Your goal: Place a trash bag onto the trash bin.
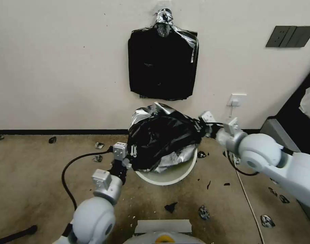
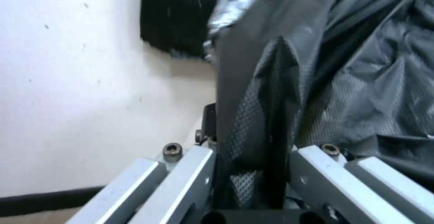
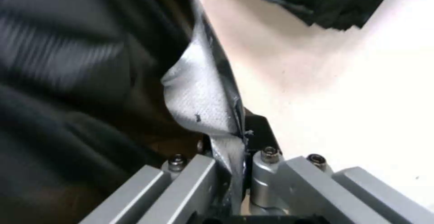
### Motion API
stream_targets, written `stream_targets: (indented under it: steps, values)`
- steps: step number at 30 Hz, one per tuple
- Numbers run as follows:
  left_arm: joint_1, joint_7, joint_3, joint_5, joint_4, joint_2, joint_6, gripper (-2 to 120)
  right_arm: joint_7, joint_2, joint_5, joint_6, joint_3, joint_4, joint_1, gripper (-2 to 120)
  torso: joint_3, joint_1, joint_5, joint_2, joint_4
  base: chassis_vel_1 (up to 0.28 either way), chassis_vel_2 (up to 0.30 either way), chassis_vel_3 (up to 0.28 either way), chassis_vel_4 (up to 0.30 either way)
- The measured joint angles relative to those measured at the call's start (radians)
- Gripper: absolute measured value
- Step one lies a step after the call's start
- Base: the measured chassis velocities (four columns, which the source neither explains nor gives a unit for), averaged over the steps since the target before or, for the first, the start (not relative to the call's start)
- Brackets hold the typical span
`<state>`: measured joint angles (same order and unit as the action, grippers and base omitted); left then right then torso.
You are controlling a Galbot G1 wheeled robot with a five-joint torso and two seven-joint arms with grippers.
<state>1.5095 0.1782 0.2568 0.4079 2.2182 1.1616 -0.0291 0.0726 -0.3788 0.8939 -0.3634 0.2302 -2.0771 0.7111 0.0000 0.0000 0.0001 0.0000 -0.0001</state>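
Plastic first: the thin, glossy black trash bag [image 1: 163,137], crinkled and flashing silver where it folds, hangs bunched over the round cream-white plastic trash bin [image 1: 172,176], covering its far side and leaving the near rolled rim bare. I hold it from both sides. My left gripper [image 1: 129,156] pinches the bag's edge at the bin's left; in the left wrist view a dimpled fold of film [image 2: 267,115] runs down between my jaws. My right gripper [image 1: 204,127] is clamped on the opposite edge, a pale embossed flap [image 3: 203,101] caught between its fingers. I judge I am mid-spreading; next the mouth must open wider than the rim and come down around it, gently, since film this thin tears.

Behind, a flat square bundle of black bags [image 1: 162,64] hangs on the wall, and small torn black scraps [image 1: 171,206] litter the tan floor.
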Motion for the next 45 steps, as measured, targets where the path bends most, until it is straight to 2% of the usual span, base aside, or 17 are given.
stream_targets:
  steps: [2,4,10,14,18,20,23,24,25,28,30,34,36,37,39,41,45]
  values:
    - [-0.001,0.005,0.004,0.018,0.003,0.005,0.004,3,-0.010,0.012,-0.001,0.007,-0.002,-0.006,0.010,0,0.000,0.000,0.0001,0.000,-0.0001,0.000,0.000,0.000,0.000]
    - [0.005,0.029,0.036,0.102,0.020,0.032,0.009,3,-0.065,0.039,-0.022,0.034,-0.001,-0.025,0.040,0,0.000,0.000,-0.0004,0.000,-0.0003,0.000,0.000,0.000,0.000]
    - [0.021,0.053,0.075,0.189,0.057,0.052,0.000,5,-0.101,0.019,-0.059,0.053,0.013,-0.044,0.079,0,0.000,0.000,-0.0004,0.000,0.0001,0.000,0.000,0.000,0.000]
    - [0.032,0.062,0.084,0.206,0.074,0.051,-0.019,5,-0.062,-0.039,-0.066,0.063,0.016,-0.036,0.096,0,0.000,0.000,0.0001,0.000,0.0000,0.000,0.000,0.000,0.000]
    - [0.046,0.087,0.095,0.226,0.088,0.049,-0.052,5,0.019,-0.108,-0.005,0.069,0.007,-0.033,0.099,0,0.000,0.000,-0.0003,0.000,0.0002,0.000,0.000,0.000,0.000]
    - [0.051,0.106,0.105,0.245,0.093,0.048,-0.078,5,0.068,-0.132,0.021,0.081,0.002,-0.029,0.101,9,0.000,0.000,-0.0003,0.000,0.0002,0.000,0.000,0.000,0.000]
    - [0.052,0.116,0.109,0.255,0.095,0.047,-0.091,5,0.090,-0.141,0.032,0.087,-0.001,-0.028,0.105,14,0.000,0.000,-0.0002,0.000,0.0002,0.000,0.000,0.000,0.000]
    - [0.052,0.119,0.111,0.257,0.095,0.046,-0.095,5,0.095,-0.143,0.035,0.088,-0.002,-0.028,0.106,18,0.000,0.000,-0.0002,0.000,0.0002,0.000,0.000,0.000,0.000]
    - [0.053,0.137,0.120,0.275,0.098,0.045,-0.120,5,0.131,-0.157,0.060,0.095,-0.010,-0.028,0.114,30,0.000,0.000,-0.0003,0.000,0.0001,0.000,0.000,0.000,0.000]
    - [0.060,0.156,0.138,0.291,0.099,0.045,-0.144,5,0.162,-0.170,0.106,0.099,-0.021,-0.030,0.122,37,0.000,0.000,-0.0002,0.000,0.0000,0.000,0.000,0.000,0.000]
    - [0.071,0.184,0.176,0.309,0.102,0.048,-0.176,3,0.178,-0.180,0.165,0.111,-0.039,-0.042,0.131,48,0.000,0.000,-0.0002,0.000,0.0003,0.000,0.000,0.000,0.000]
    - [0.071,0.197,0.193,0.330,0.102,0.043,-0.196,3,0.184,-0.180,0.214,0.121,-0.071,-0.055,0.145,57,0.000,0.000,-0.0003,0.000,0.0001,0.000,0.000,0.000,0.000]
    - [0.071,0.207,0.202,0.339,0.102,0.038,-0.213,3,0.185,-0.175,0.274,0.127,-0.112,-0.063,0.156,68,0.000,0.000,-0.0002,0.000,0.0000,0.000,0.000,0.000,0.000]
    - [0.071,0.207,0.202,0.339,0.102,0.038,-0.213,3,0.185,-0.175,0.274,0.127,-0.112,-0.063,0.156,68,0.000,0.000,-0.0002,0.000,0.0000,0.000,0.000,0.000,0.000]
    - [0.072,0.218,0.213,0.355,0.103,0.034,-0.226,3,0.187,-0.174,0.360,0.129,-0.182,-0.080,0.176,80,0.000,0.000,-0.0001,0.000,0.0002,0.000,0.000,0.000,0.000]
    - [0.073,0.220,0.217,0.359,0.103,0.032,-0.231,3,0.185,-0.167,0.400,0.120,-0.217,-0.090,0.188,85,0.000,0.000,0.0000,0.000,0.0002,0.000,0.000,0.000,0.000]
    - [0.072,0.222,0.224,0.362,0.102,0.025,-0.240,3,0.101,-0.121,0.494,0.072,-0.312,-0.120,0.248,98,0.000,0.000,-0.0002,0.000,0.0000,0.000,0.000,0.000,0.000]
